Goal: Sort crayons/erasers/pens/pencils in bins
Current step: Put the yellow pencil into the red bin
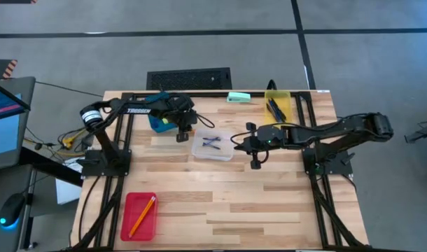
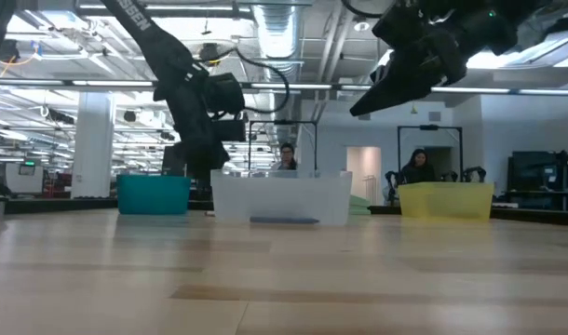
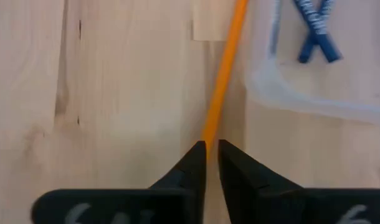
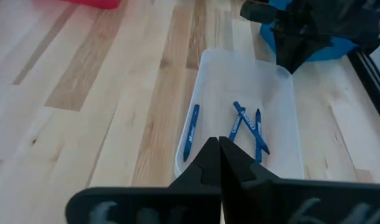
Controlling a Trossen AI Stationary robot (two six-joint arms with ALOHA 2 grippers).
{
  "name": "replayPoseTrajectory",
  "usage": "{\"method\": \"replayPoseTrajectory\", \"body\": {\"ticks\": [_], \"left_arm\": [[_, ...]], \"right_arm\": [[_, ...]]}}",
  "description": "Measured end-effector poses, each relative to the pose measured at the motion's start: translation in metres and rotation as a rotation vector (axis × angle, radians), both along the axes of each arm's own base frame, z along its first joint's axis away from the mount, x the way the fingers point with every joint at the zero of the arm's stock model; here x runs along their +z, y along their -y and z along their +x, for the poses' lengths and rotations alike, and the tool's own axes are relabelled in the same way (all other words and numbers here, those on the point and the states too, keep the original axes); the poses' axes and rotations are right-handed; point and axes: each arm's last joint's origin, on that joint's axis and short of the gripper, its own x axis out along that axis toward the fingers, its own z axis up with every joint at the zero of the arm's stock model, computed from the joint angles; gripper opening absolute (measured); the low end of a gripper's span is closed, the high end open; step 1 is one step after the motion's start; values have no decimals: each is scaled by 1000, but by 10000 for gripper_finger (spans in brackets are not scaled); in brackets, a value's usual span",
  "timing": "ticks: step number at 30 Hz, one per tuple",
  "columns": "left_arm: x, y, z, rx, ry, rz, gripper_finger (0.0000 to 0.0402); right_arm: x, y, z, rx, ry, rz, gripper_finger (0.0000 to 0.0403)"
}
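Below left tool (image 3: 212, 152) fingers: thin orange pencil (image 3: 224, 81).

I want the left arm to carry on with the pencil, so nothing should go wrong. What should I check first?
1. Pencil lies on the table below the left gripper: ok.
2. Pencil firmly held: not yet.
3. Pencil outside the clear bin, beside its wall: ok.
4. Right gripper shut, empty, out of the left arm's way: ok.
5. Red bin has room beside the orange sticks in it: ok.
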Motion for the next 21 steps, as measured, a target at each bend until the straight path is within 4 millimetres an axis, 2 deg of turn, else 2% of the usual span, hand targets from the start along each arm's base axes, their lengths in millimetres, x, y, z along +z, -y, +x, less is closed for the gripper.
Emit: {"method": "replayPoseTrajectory", "body": {"ticks": [9,21], "left_arm": [[-11,-2,6,9,-12,27,97],[-17,1,2,-11,-28,26,84]], "right_arm": [[-2,0,1,1,-8,-1,6],[-2,0,1,9,-9,-14,5]]}}
